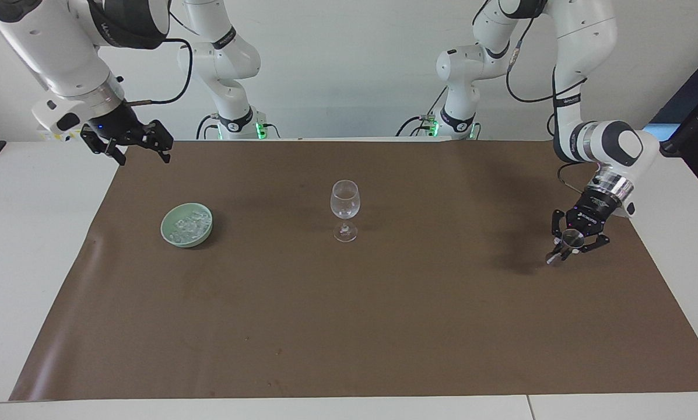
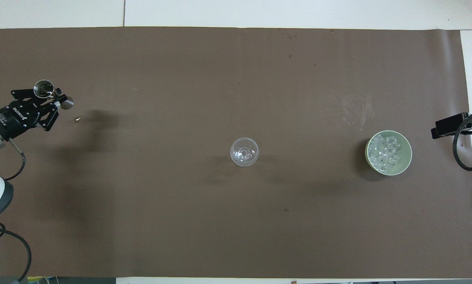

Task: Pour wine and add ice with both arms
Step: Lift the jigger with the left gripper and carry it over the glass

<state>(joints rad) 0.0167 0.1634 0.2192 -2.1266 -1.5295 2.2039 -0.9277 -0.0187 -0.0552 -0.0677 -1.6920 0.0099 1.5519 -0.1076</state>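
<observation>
- We see a white table (image 1: 34, 245), its bare top showing at both ends and along the edge farthest from the robots.
- A brown paper sheet (image 1: 383, 326) lies flat on it and covers most of the top.
- A clear wine glass (image 1: 344, 210) stands upright on the sheet, about at its middle.
- A pale green bowl (image 1: 168, 235) sits on the sheet toward the right arm's end, well apart from the glass; ice (image 1: 188, 225) is heaped in it.
- A tiny pale fleck (image 2: 77, 118) lies on the sheet toward the left arm's end; we cannot tell what it is.
</observation>
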